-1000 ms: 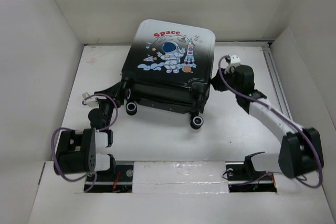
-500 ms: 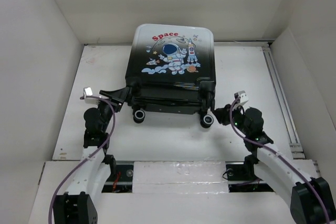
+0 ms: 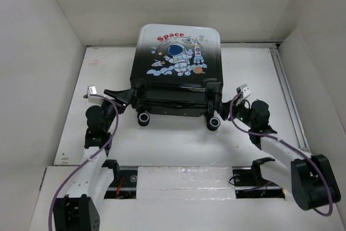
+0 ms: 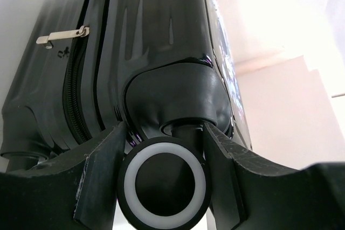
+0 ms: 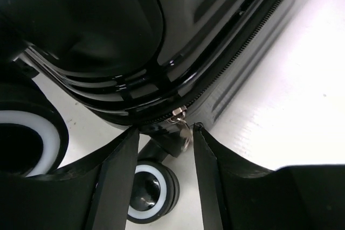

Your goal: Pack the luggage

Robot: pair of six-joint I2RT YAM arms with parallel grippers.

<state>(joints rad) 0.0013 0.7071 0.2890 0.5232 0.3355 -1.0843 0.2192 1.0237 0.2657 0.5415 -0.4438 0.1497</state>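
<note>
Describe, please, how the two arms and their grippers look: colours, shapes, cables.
Both arms look alike. The left arm and right arm have white links between bulky black joints, each with a purple cable looping outside. The left gripper and right gripper have two flat, matte black, wedge-shaped fingers.

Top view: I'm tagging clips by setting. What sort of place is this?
Probably a lab robot test cell, not a home: a white table boxed in by plain white walls, left arm and right arm bolted at its near edge, a suitcase on it.
</note>
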